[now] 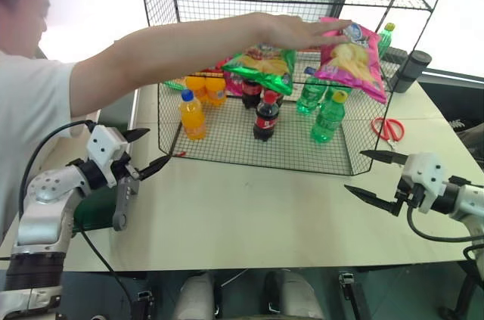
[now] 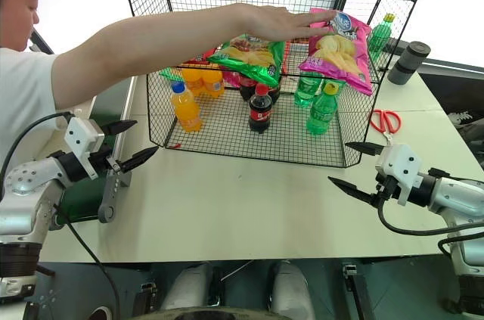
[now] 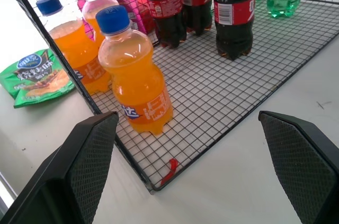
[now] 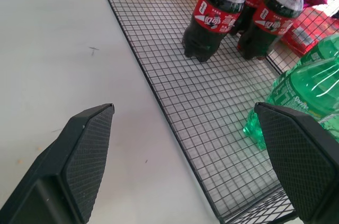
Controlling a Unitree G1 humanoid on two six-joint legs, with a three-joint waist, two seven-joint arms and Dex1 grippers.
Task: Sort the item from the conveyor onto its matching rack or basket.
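Nearest to me, the left end effector (image 1: 147, 150) and the right end effector (image 1: 370, 176) both hang over the pale surface (image 1: 249, 218), each with fingers spread wide and holding nothing. Both are in front of the rack (image 1: 227, 150), one at each front corner. On the rack's bottom tier stand orange bottles (image 1: 192, 116), cola bottles (image 1: 265, 116) and green bottles (image 1: 327, 118). Above these bottles, a person's hand (image 1: 291, 31) holds the pink bag (image 1: 350, 59) inside the rack, at its right side, with a green bag (image 1: 262, 65) just left of it. Red scissors (image 1: 388, 129) lie right of the rack.
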